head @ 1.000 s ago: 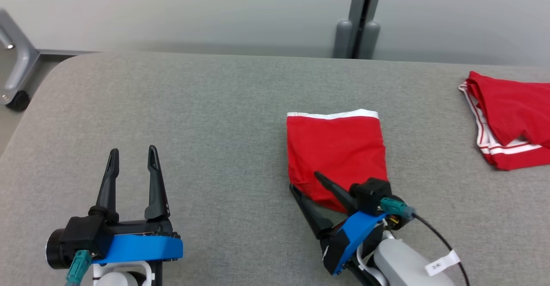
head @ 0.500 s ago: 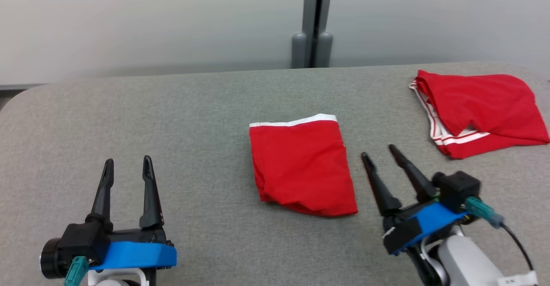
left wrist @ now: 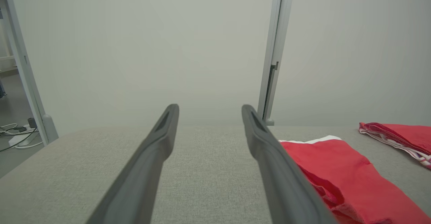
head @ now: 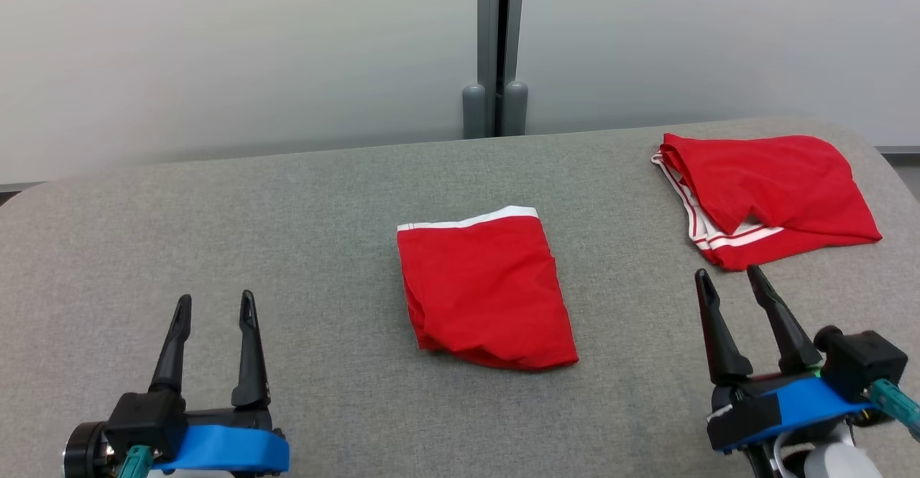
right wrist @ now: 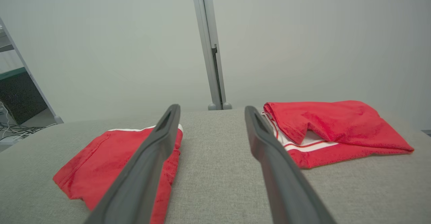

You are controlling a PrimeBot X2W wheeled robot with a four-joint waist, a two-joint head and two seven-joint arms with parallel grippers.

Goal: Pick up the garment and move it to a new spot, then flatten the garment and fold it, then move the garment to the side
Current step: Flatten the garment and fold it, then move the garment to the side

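A grey fabric-covered table (head: 287,212) stands before pale wall panels (head: 215,47) joined by a grey post (head: 496,32).

A broad grey woven-fabric surface (head: 287,212) with rounded corners is seen across the head view, and two things are carried directly on it. Near its middle a red folded cloth garment (head: 485,295) is laid flat as a rough rectangle. A white band (head: 467,219) is shown along its far edge, and its near edge is bunched into soft, layered folds. Toward the far right corner, well apart from the first, a rumpled red cloth garment (head: 769,194) is spread loosely, with white stripes (head: 740,236) exposed along its left and near edges. Bare grey fabric is left between the two pieces.
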